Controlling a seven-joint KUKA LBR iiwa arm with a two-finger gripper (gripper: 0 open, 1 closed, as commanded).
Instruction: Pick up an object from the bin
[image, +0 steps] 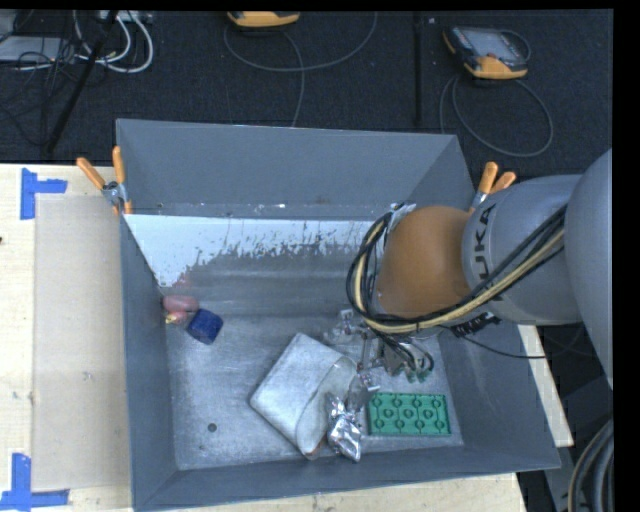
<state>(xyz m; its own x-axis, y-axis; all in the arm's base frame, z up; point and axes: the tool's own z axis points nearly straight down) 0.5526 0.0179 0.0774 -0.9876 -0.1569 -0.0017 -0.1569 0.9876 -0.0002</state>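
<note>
Five loose items logged in grey metal bin (150, 400). Found at 5 o'clock of bin floor: pale grey flat rectangular pad (290, 390), lying askew; crumpled silver foil wrapper (345, 432) touching pad's lower right corner; green studded plastic building plate (408, 413) just beside foil, at its 3 o'clock. Found at 9 o'clock, well apart from that group: small blue cube (205, 326), with small pink lump (180, 305) just beside it at its 10 o'clock. Noted two-finger gripper (372, 370) reaching in from 3 o'clock, low over pad's right edge, at 12 o'clock of foil and 10 o'clock of green plate. Unable to tell jaw opening, or contact with pad.
</note>
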